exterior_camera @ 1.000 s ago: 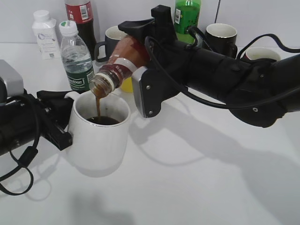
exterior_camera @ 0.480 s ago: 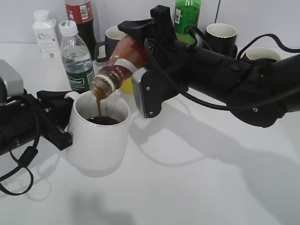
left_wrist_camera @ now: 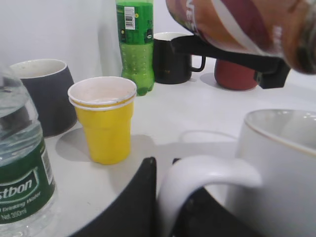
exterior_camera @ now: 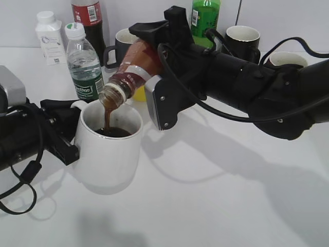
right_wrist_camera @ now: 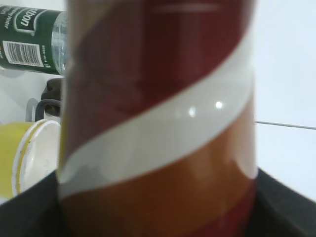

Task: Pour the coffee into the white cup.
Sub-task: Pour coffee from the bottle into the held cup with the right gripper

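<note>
Nearest the exterior camera, the large white mug (exterior_camera: pixel 109 144) stands on the white table (exterior_camera: pixel 216 206) at the left front, placed so its open mouth sits directly under the pour. The left gripper (exterior_camera: pixel 60 131) is pinched onto the mug's handle (left_wrist_camera: pixel 197 177), its dark fingers (left_wrist_camera: pixel 140 207) either side of the loop, which seems meant to keep the mug from sliding or turning while liquid lands in it. Just above and behind the rim, the Nescafe coffee bottle (exterior_camera: pixel 132 72) is tipped neck-down, its mouth over the opening, and a brown stream (exterior_camera: pixel 107 116) falls into the dark pool already inside. The right gripper (exterior_camera: pixel 154 67) clamps the bottle's labelled body with jaws set wide around it, gripping mid-body so the neck stays free. Behind, well apart from the pour, stand a yellow paper cup (left_wrist_camera: pixel 103 121), a clear water bottle (exterior_camera: pixel 83 62), a green bottle (exterior_camera: pixel 205 15) and dark mugs (exterior_camera: pixel 242 38) along the wall.
</note>
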`<state>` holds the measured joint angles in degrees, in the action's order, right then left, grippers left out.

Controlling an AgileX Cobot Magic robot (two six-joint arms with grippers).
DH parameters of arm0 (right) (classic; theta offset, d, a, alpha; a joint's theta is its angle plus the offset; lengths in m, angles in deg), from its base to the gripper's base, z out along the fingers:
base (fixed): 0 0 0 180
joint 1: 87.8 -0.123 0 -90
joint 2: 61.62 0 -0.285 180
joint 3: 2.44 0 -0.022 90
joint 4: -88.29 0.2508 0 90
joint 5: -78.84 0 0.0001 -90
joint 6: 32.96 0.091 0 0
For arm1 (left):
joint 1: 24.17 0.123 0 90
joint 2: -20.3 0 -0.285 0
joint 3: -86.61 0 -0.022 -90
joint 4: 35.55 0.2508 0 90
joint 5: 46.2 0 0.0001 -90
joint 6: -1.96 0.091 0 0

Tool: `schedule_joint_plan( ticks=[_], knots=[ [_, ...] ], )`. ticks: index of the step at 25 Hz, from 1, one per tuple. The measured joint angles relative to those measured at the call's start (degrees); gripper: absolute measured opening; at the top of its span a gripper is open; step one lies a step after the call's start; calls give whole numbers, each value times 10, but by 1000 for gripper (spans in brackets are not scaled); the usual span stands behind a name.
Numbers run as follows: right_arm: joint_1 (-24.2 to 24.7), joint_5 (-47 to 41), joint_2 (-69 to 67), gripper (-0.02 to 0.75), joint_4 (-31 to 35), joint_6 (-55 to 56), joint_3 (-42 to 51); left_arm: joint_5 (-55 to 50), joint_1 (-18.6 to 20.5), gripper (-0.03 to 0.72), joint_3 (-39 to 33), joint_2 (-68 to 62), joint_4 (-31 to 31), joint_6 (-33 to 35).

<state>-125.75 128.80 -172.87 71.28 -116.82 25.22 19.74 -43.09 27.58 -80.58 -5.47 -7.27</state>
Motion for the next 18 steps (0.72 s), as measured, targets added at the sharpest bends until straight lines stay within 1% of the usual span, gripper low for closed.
schedule_joint_plan(
  ticks=[11,18],
  knots=[
    [0,1,0,528,9,7,0,-1,0,64,0,0,0,0],
    [0,1,0,528,11,77,0,-2,0,64,0,0,0,0]
  ],
)
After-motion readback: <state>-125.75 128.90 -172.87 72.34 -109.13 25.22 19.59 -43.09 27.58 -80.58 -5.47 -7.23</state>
